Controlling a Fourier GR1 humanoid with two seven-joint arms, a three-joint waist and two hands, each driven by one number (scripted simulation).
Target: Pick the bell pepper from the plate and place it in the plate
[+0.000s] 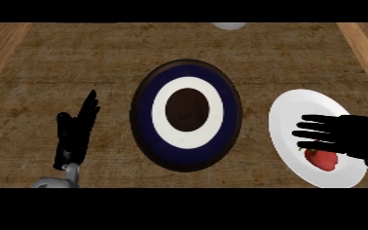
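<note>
A red bell pepper [322,159] lies on the white plate [296,111] at the right, partly covered by my right hand [343,135]. That hand hovers over the pepper with its fingers straight and spread, pointing left; I cannot tell whether it touches the pepper. In the middle of the counter sits a dark plate [186,115] with a navy band, a white ring and a brown centre; nothing lies on it. My left hand [75,134] rests at the lower left, fingers straight and pointing up, apart from both plates.
The wooden counter [79,63] spans the view, with lighter wooden edges at the far left and far right. A pale round object [229,26] shows partly at the top edge, behind the dark plate.
</note>
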